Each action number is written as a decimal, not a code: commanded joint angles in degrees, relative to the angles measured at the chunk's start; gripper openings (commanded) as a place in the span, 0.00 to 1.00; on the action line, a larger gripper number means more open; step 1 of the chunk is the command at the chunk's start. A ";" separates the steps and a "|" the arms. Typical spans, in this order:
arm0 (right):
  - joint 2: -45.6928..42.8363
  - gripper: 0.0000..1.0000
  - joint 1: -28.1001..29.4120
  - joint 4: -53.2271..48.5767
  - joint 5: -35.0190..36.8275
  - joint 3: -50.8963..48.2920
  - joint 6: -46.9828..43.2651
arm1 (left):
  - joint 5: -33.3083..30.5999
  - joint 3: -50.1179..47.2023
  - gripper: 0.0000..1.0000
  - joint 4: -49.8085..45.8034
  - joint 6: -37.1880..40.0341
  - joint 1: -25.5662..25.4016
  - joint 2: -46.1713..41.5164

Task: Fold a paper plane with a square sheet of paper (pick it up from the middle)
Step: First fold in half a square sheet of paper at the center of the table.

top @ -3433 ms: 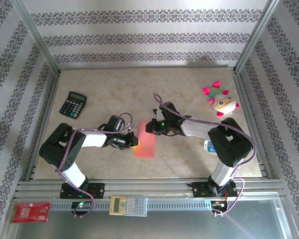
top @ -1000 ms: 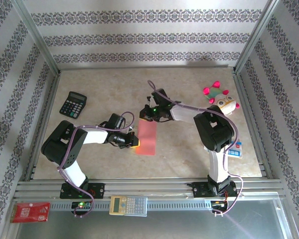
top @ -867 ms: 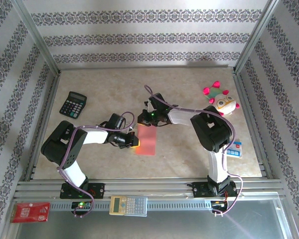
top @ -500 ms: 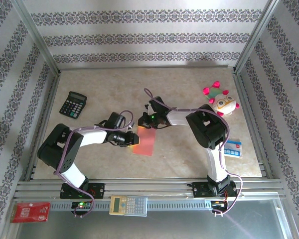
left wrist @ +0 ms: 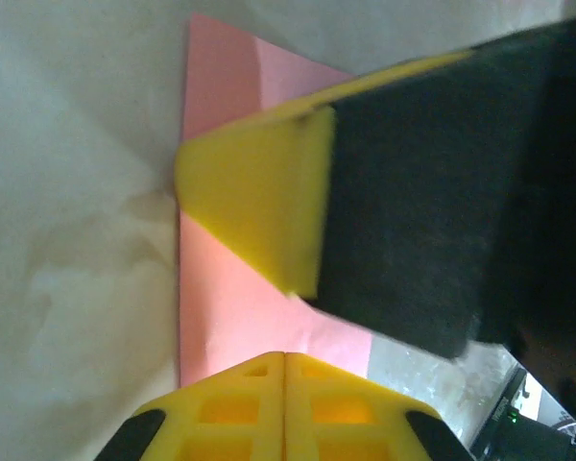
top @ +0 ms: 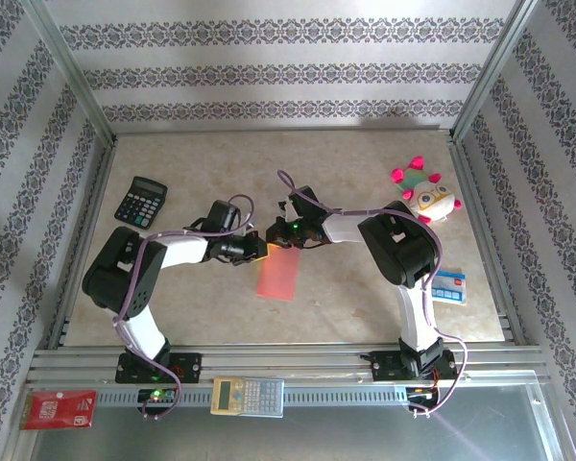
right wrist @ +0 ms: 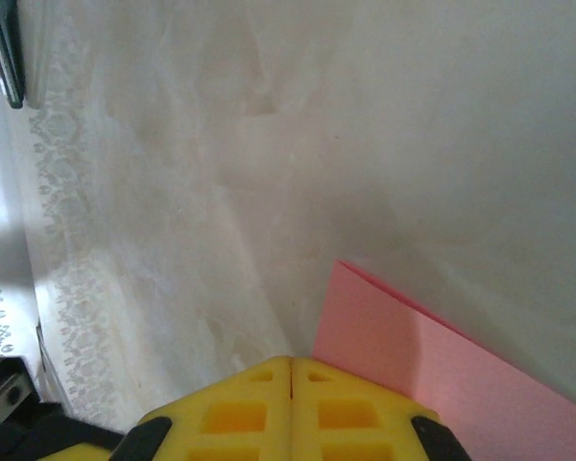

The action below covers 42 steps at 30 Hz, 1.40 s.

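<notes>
While pink paper (top: 277, 277) lies folded on the table (top: 365, 173), left fingers (left wrist: 226, 413) clenched, right fingers (right wrist: 235, 413) clenched beside it.

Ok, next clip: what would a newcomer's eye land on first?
The salmon-pink paper lies mid-table as a narrow rectangle, with the left hand and right hand, both shut, nearly tip to tip at its far end. Then the pink-and-white plush toy at the far right and the black calculator far left.
</notes>
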 commanded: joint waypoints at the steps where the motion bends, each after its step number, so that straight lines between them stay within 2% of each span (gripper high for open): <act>1: 2.59 0.00 -0.62 -3.95 4.34 -3.25 -1.96 | 1.72 1.07 0.06 2.26 -0.55 0.23 2.22; 7: 2.78 0.00 -0.53 -3.96 5.98 -3.81 -0.72 | 2.68 -3.62 0.04 2.01 -0.37 -0.61 2.73; 22: 2.95 0.00 -0.38 -7.75 10.08 -3.29 0.03 | 3.73 -19.47 0.05 3.04 -4.22 -7.12 -6.75; 31: 3.19 0.00 -0.03 -8.44 10.29 -3.10 -1.37 | 3.06 -29.81 0.05 4.90 -9.35 -7.72 -15.55; 34: 3.63 0.00 0.00 -8.73 9.14 -2.52 -2.82 | 6.22 -30.43 0.05 5.88 -9.89 -7.76 -18.25; 36: 3.83 0.00 -0.10 -8.83 6.71 -1.51 -4.97 | 7.61 -29.15 0.08 3.84 -8.68 -7.68 -23.28; 38: 2.89 0.00 -0.08 -9.24 3.27 -0.47 -8.62 | 5.18 -26.02 0.12 -1.61 -5.83 -7.59 -29.75; 40: 0.41 0.02 -0.04 -10.77 -1.28 0.65 -13.42 | -2.97 -22.08 0.21 -7.95 -2.25 -7.41 -35.97; 42: -4.09 0.05 0.01 -11.68 -5.58 0.04 -17.00 | -10.51 -20.04 0.25 -9.31 -1.53 -7.44 -38.24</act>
